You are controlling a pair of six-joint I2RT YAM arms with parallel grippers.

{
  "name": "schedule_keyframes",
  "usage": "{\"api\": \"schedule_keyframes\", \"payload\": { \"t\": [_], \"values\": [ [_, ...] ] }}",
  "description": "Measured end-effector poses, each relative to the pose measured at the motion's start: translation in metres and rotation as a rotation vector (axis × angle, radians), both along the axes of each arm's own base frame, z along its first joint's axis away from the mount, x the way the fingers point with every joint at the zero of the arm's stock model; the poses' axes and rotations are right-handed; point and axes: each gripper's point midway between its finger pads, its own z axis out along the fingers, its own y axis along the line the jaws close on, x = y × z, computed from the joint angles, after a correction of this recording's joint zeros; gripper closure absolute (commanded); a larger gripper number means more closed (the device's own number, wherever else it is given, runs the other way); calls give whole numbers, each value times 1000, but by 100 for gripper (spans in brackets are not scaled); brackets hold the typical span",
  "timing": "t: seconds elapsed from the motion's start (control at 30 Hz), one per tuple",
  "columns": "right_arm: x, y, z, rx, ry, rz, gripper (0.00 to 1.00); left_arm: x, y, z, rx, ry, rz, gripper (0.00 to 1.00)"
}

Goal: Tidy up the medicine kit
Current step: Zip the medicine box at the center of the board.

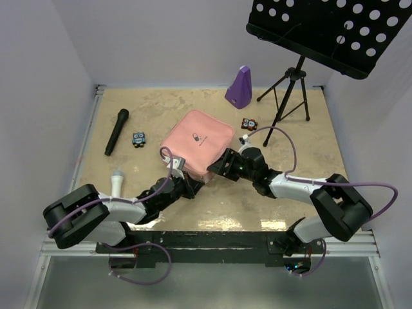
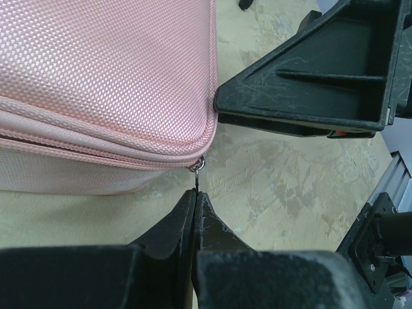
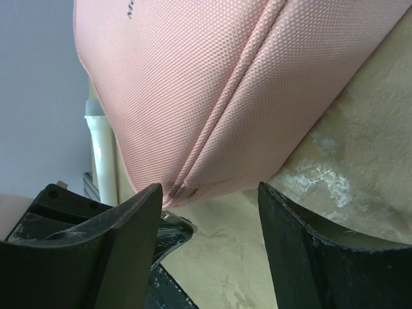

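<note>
From above, the pink case (image 1: 196,141) sits shut in the middle of the desk (image 1: 309,193), and both arms reach to its near corner. The left fingers (image 1: 193,185) are at that corner. The right fingers (image 1: 219,167) are just beside the case on its right side. Behind the case stand a purple metronome (image 1: 239,87) and a black music stand (image 1: 322,32). Left of the case lie a black microphone (image 1: 117,131), a white microphone (image 1: 116,182) and a small toy block (image 1: 138,139). Another block (image 1: 249,123) lies to its right. The desk is tan and blotchy, with plain pale walls (image 1: 38,96) around it. In the left wrist view the left fingers are pressed together, pinching the little metal zip pull (image 2: 197,167) at the case's corner, and one right finger sits right against the case's edge. In the right wrist view the right fingers are spread wide, one on each side of the corner, gripping nothing. I think the zip step is in hand. Next, the pull must slide along the zip line and round the corner, while the right fingers hold the case so it does not slide.
</note>
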Motion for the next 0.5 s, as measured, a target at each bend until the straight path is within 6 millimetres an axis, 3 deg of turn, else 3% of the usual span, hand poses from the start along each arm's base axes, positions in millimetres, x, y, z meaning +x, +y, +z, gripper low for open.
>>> {"api": "schedule_keyframes", "payload": {
  "t": [0.2, 0.4, 0.5],
  "values": [
    [4, 3, -10, -26, 32, 0, 41, 0, -1, 0, -2, -2, -4, 100],
    [8, 14, -9, 8, 48, 20, 75, 2, 0, 0, 1, -7, 1, 100],
    [10, 18, -6, 32, 55, 16, 87, 4, 0, -1, 10, -14, 4, 100]
  ]
}}
